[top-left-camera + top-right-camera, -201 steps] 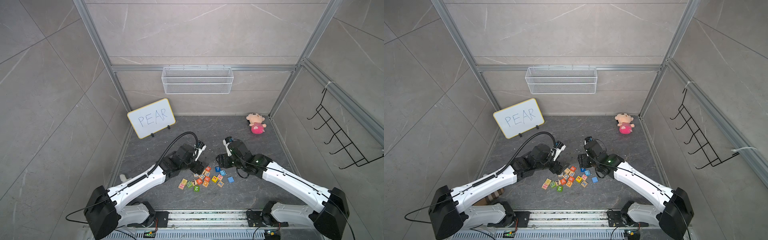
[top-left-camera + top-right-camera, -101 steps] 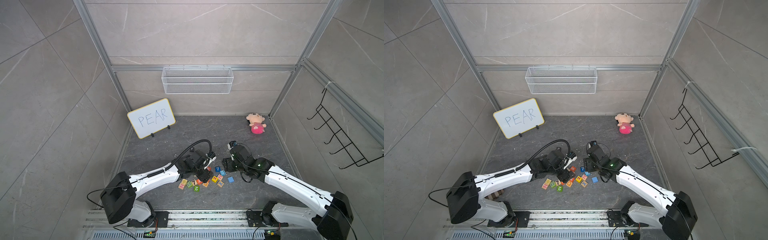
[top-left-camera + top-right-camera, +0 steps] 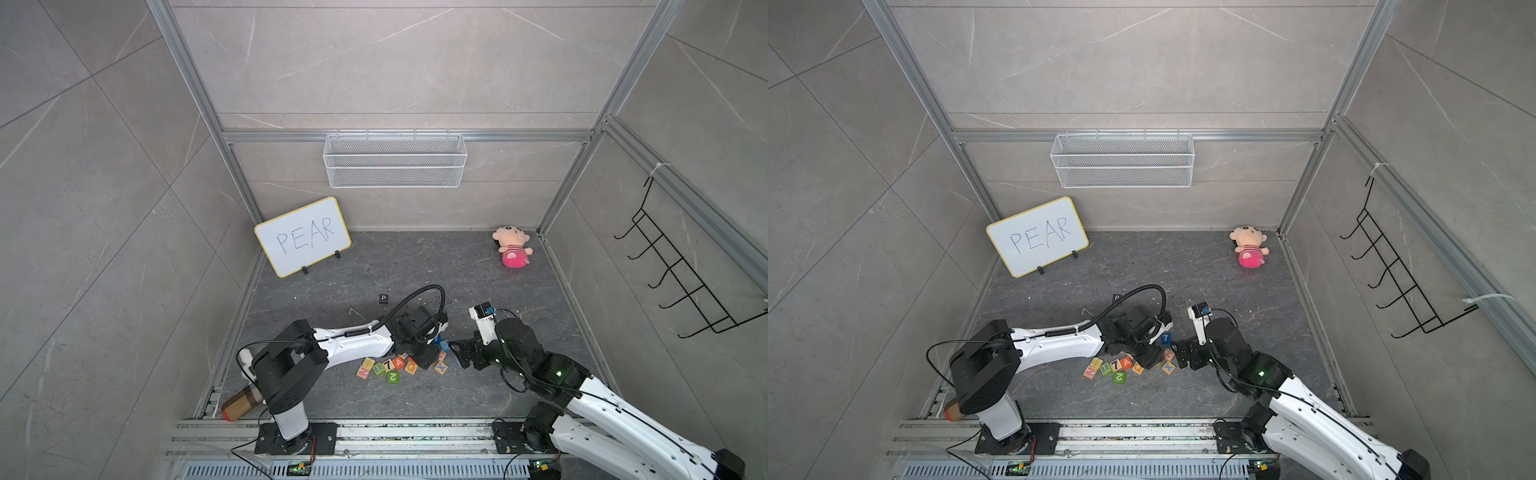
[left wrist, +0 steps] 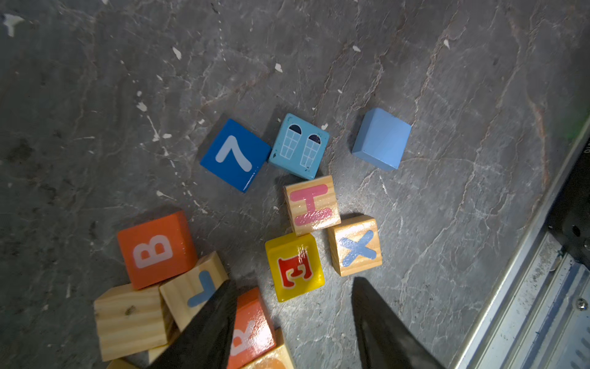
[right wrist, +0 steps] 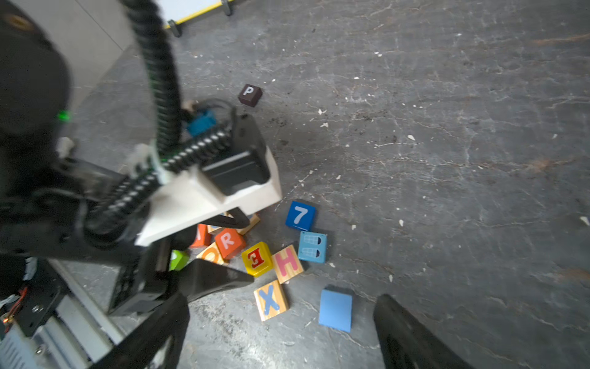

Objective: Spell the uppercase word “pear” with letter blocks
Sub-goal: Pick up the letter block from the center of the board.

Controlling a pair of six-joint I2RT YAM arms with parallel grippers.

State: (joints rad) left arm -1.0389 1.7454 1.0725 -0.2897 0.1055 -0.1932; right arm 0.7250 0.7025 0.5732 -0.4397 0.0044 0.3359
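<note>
The black P block (image 3: 383, 298) (image 5: 250, 94) stands alone on the floor, behind both arms. The yellow E block (image 4: 295, 266) (image 5: 256, 258) lies just ahead of my left gripper (image 4: 293, 284), whose jaws are open and touch nothing. The orange R block (image 4: 252, 322) (image 5: 228, 242) sits against one left finger. In both top views the orange A block (image 3: 399, 363) (image 3: 1126, 363) is in the row of blocks by the left arm. My right gripper (image 5: 284, 298) is open over a plain blue cube (image 5: 335, 310) and a wooden X block (image 5: 271, 300).
Around the E lie a blue 7 block (image 4: 236, 155), a light blue window block (image 4: 298, 145), wooden H (image 4: 311, 204) and an orange B (image 4: 156, 249). A PEAR whiteboard (image 3: 303, 237) leans back left, a plush doll (image 3: 512, 251) lies back right. A metal rail (image 3: 374, 428) edges the front.
The left arm has swung forward and right from the mid floor down to the block heap, its jaws narrowing. The right gripper has shifted toward the front beside the heap and opened wider.
</note>
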